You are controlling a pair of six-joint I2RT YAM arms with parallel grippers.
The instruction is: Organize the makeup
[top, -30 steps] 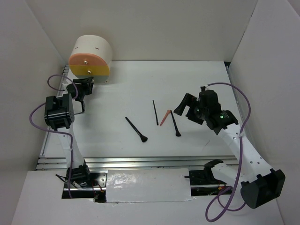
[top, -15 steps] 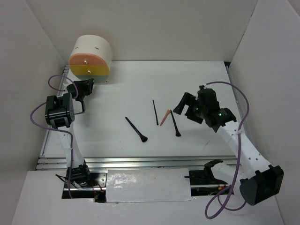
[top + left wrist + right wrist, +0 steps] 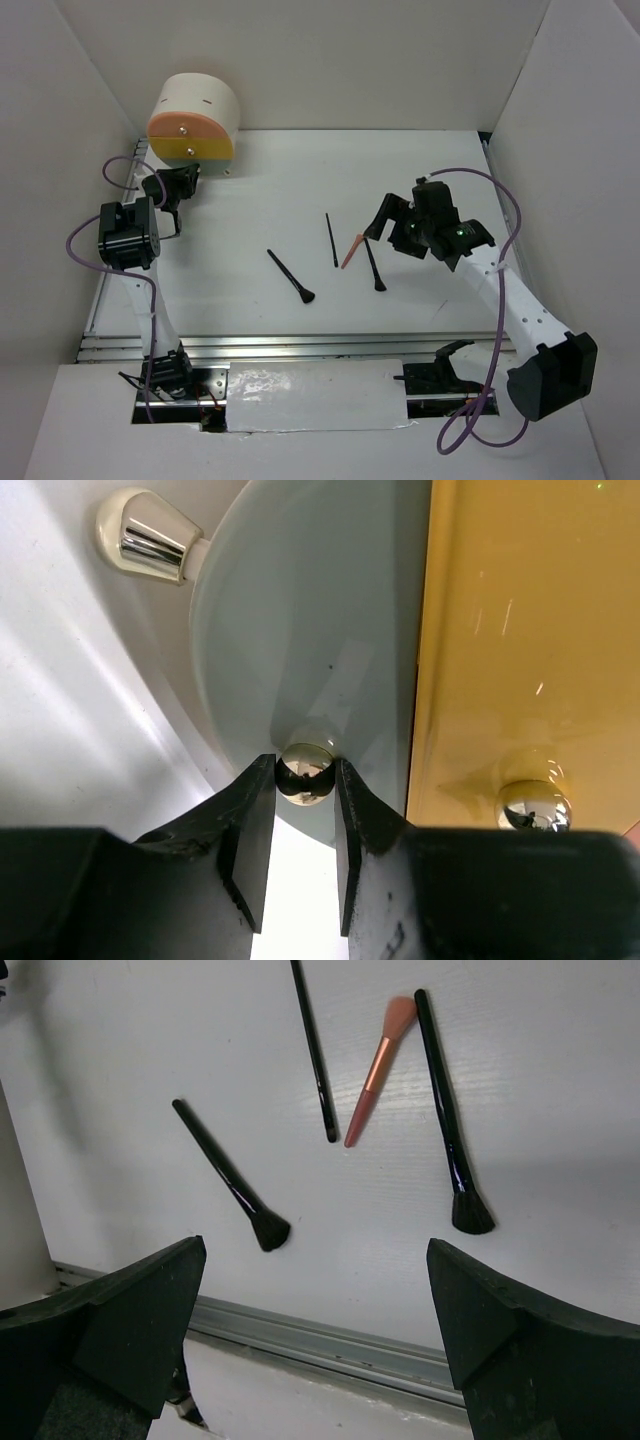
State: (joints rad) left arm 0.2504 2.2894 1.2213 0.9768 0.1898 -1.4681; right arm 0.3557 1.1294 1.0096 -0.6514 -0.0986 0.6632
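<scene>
The left gripper (image 3: 182, 180) is at the round drawer box (image 3: 195, 105). Its fingers (image 3: 250, 830) pinch a small chrome knob (image 3: 305, 772) on a pale drawer front and touch it on both sides. The makeup lies on the desk (image 3: 250, 220), well apart to the right of this gripper: a black brush (image 3: 290, 276), a thin black stick (image 3: 331, 240), a coral stick (image 3: 352, 251) and a second black brush (image 3: 374, 265). The right gripper (image 3: 390, 225) hovers just right of the second black brush, with its fingers spread wide and holding nothing.

left end effector (image 3: 305, 780) clamped | right end effector (image 3: 315, 1255) wide open
</scene>
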